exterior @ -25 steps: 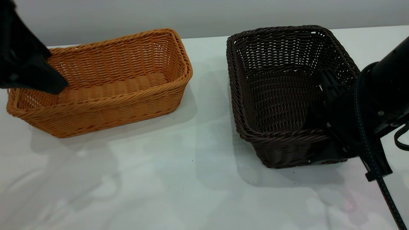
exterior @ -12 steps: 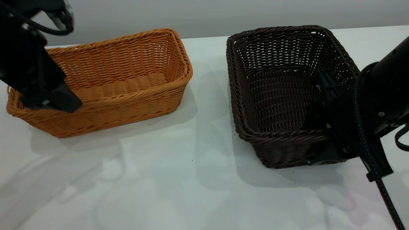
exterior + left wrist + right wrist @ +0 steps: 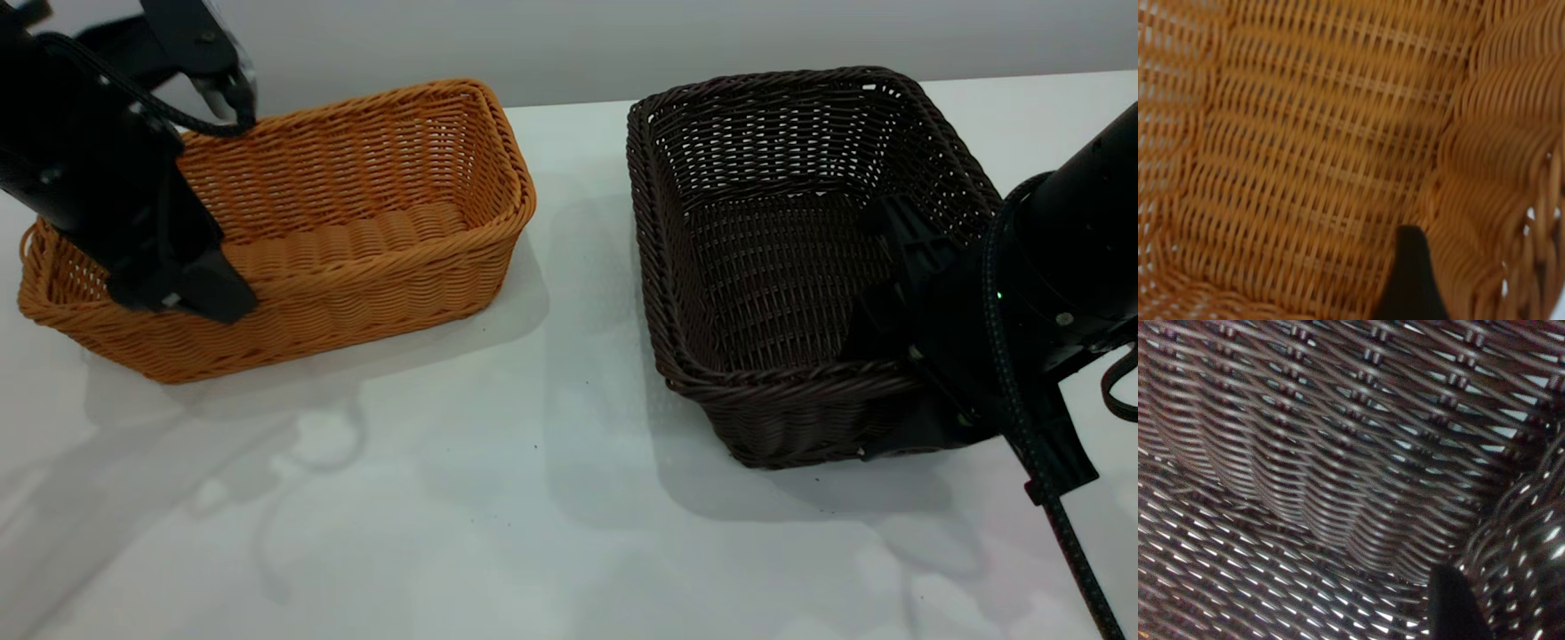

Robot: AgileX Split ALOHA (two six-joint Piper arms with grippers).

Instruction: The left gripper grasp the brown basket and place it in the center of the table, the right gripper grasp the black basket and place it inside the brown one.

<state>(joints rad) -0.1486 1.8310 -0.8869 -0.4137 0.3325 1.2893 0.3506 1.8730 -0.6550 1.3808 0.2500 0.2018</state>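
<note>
Two woven baskets stand well apart on the white table, the brown basket toward the left and the black basket toward the right, with bare tabletop between them. Neither sits at the table's middle, and neither is inside the other.

The left hand reaches down at the brown basket's left end, over its near long wall. Its dark finger covers part of that wall and rim, so the exterior view does not show whether the wall is pinched. In the left wrist view one black fingertip lies against the inner weave beside the rim; the other finger is out of view, but this hand's fingers are apart.

The right hand straddles the black basket's near right corner: one finger is inside the basket and another part is outside, low against the wall. It appears clamped on that wall. The right arm and its braided cable hide the corner itself.

Faint grey shadows and a few dark specks mark the table. Behind it runs a plain pale wall. The left arm is cut off by the picture's edge, as is the right arm's upper part.
</note>
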